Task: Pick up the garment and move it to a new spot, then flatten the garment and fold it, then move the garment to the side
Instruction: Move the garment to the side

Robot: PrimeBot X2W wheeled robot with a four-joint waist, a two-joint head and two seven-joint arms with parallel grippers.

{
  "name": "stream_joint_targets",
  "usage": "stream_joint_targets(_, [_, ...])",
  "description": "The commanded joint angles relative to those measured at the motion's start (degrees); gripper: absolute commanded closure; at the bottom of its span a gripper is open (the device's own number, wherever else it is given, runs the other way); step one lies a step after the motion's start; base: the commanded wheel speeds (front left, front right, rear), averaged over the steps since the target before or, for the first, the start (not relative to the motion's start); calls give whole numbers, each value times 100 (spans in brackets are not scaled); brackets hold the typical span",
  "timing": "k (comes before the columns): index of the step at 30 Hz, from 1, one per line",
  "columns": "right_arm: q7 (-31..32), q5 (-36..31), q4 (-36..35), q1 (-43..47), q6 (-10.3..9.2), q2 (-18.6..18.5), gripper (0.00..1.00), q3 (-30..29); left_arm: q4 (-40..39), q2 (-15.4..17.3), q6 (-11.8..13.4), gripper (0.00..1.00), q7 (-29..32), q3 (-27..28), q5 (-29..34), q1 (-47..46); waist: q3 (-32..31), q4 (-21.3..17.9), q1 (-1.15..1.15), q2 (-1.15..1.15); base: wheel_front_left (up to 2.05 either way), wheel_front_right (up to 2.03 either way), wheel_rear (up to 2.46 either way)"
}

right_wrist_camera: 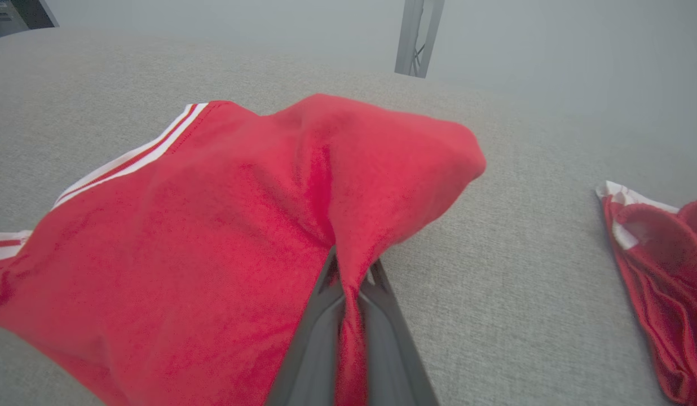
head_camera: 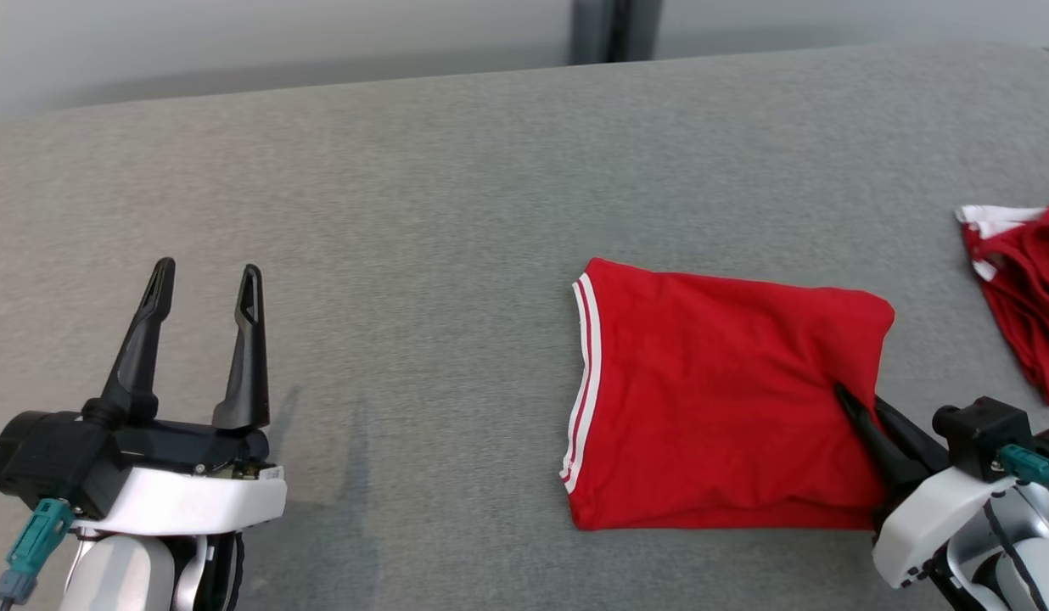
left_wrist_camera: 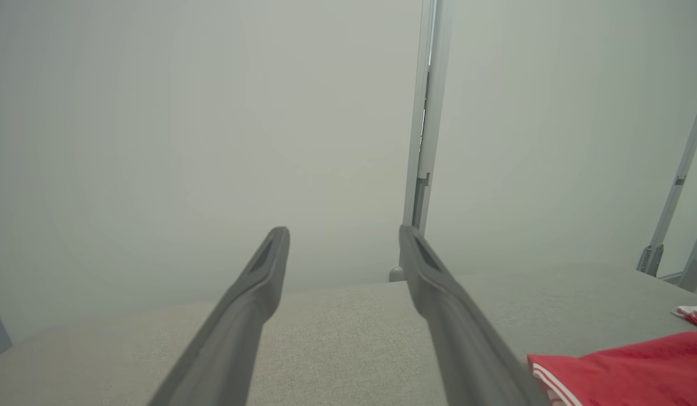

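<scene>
Our right gripper (head_camera: 851,399) was pinching the garment (head_camera: 720,399) at its right edge, fingers pressed together on a ridge of red cloth lifted off the table (head_camera: 406,212). We judged this hold suited dragging the folded piece aside, the task's last step. The garment lay folded right of the table's centre, its white-striped hem to the left. Our left gripper (head_camera: 208,271) hung spread and empty, well apart, probably kept out of the way. No container was involved: the table bore the garment and, near its right edge, another red pile (head_camera: 1021,288).
</scene>
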Motion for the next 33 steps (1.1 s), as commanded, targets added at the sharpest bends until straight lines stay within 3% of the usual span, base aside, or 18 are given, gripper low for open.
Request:
stream_joint_targets(1, [63,-54,-116,-8,-5,-99,100,-14,-64,63,-20,0,28,6,27,-72,134,-346,0,0,0,0,0])
stream_joint_targets(9, [109,-92,-263,-776,-6,-532,100,490,-452,180,2,0,222,-63,111,-206,529,-915,0,0,0,0,0])
stream_joint_targets(15, [-157,38,100,-1655,-6,-1181,100,488,-791,338,4,0,467,-99,196,-374,937,-1282,0,0,0,0,0])
stream_joint_targets(24, [-424,174,837,-2493,-6,-1984,100,361,-1134,528,-47,0,714,-145,271,-614,1447,-1408,0,0,0,0,0])
stream_joint_targets(30, [-459,279,1579,-3114,-6,-2137,100,293,-1308,599,-22,0,818,-175,306,-764,1760,-1391,0,0,0,0,0])
stream_joint_targets(31, [-440,285,1720,-3189,-6,-2120,97,323,-1326,602,-24,0,830,-184,310,-786,1799,-1373,0,0,0,0,0])
stream_joint_targets(32, [-483,276,1830,-3275,-6,-2099,80,351,-1334,604,-32,0,840,-194,314,-811,1831,-1353,0,0,0,0,0])
stream_joint_targets(33, [-478,250,1988,-3357,-6,-2097,80,341,-1333,610,-46,0,848,-204,308,-833,1855,-1332,0,0,0,0,0])
